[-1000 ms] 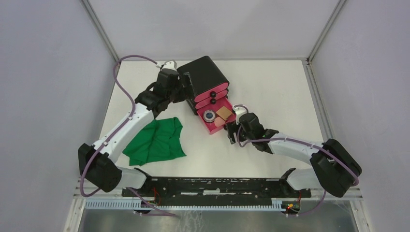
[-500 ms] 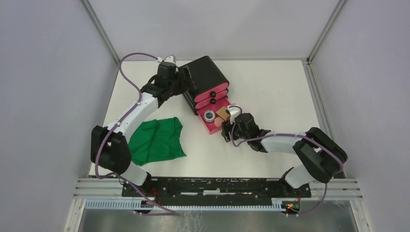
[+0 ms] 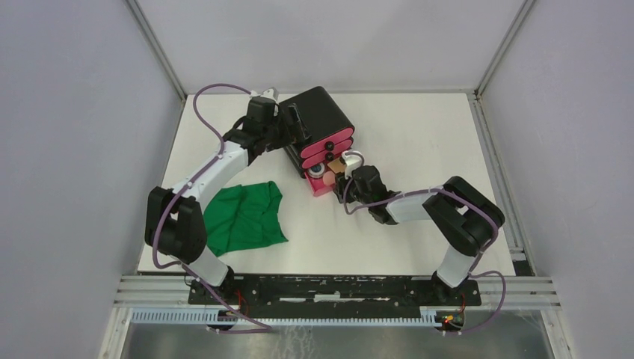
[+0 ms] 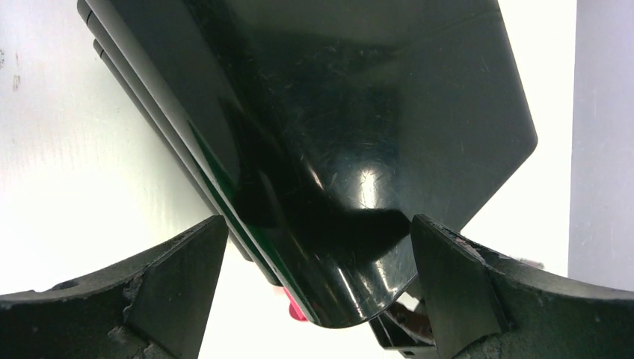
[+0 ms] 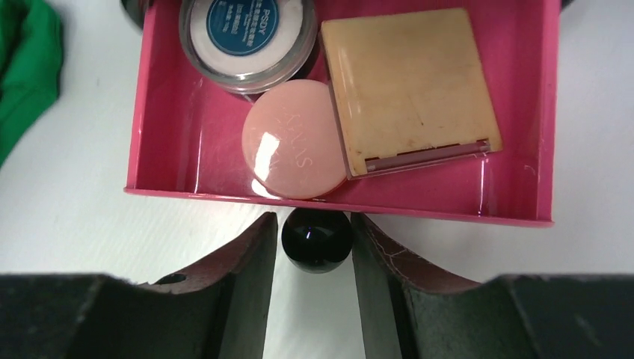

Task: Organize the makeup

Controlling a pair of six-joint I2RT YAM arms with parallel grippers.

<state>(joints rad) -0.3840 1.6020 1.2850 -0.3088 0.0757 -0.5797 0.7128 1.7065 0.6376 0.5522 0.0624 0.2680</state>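
The bottom pink drawer (image 5: 161,112) of the black box (image 3: 318,112) stands partly out. In it lie makeup items: a round white-rimmed compact (image 5: 243,30), a pink round puff (image 5: 295,138) and a tan square pad (image 5: 407,86). My right gripper (image 5: 312,218) is at the drawer front, its fingers close on either side of the black knob (image 5: 317,243). The right finger touches the knob and a sliver of gap shows on the left. My left gripper (image 4: 318,224) is open and straddles the box's front left corner (image 4: 351,187). In the top view it (image 3: 288,129) is at the box's left side, toward the front.
A crumpled green cloth (image 3: 243,217) lies on the white table left of the drawer. The two upper pink drawers (image 3: 327,146) are closed. Grey walls enclose the table on three sides.
My right gripper moved up to the drawer front and its jaws narrowed round the knob. The drawer slid partly into the box. My left gripper shifted along the box's left side.
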